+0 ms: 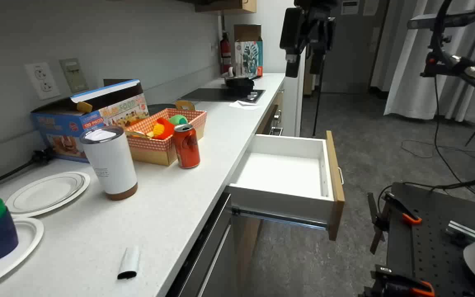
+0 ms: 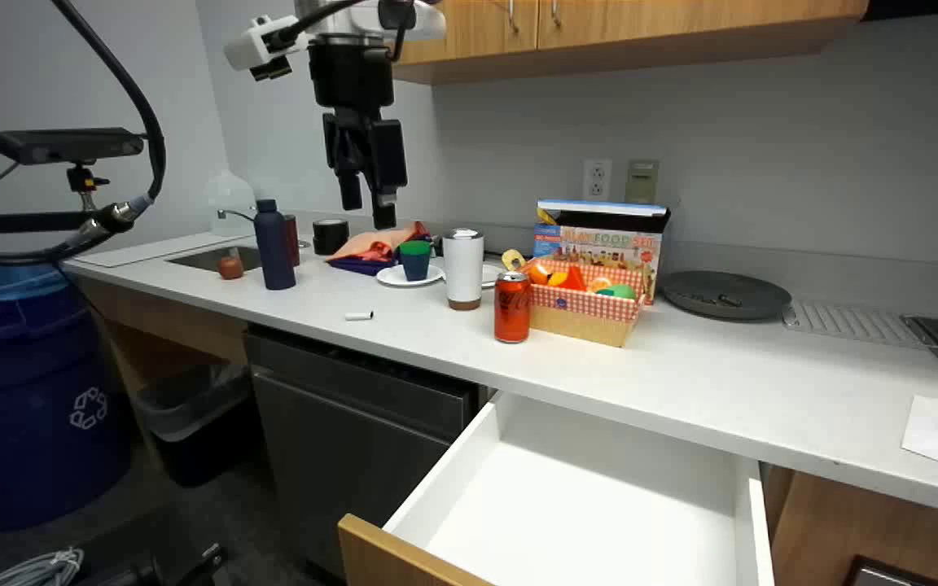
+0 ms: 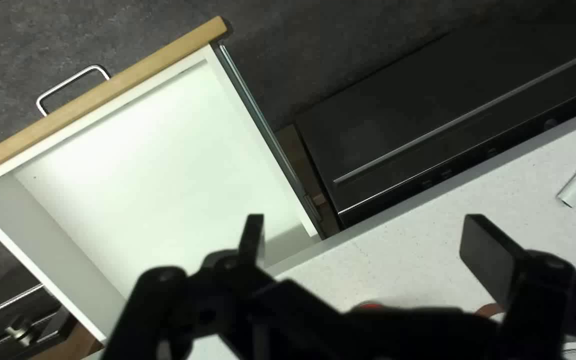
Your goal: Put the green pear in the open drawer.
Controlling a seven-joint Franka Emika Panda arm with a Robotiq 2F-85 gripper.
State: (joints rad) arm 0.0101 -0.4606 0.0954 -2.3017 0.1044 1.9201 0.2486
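The pear [image 2: 618, 290] lies in the basket [image 2: 583, 327], at the end away from the can [image 2: 512, 307]. In both exterior views the basket's wall hides its lower part, so I cannot tell which way its narrow end points. The box [image 2: 611, 242] behind reads play food, and I judge the pear to be hollow plastic: light, stiff, hard to bruise, but smooth and round enough to slip from a careless pinch. I would come straight down and close across its fattest part, at or just under the middle, with both pads [image 3: 488, 257] level; a nip at the crown would likely slide off. The near wall and the orange piece [image 2: 598, 284] beside it look to leave little room, so I may need to turn my wrist first. A soft, even squeeze should be enough.

The can stands just beside the basket, something to steer around. Below the edge of the counter [image 2: 729, 366], the drawer [image 1: 285, 170] stands pulled out; I should let go low over its floor, since a round thing may roll.

My pincer [image 3: 367, 237] hangs high above the counter, well apart from the basket, its pads spread wide with nothing held between them.
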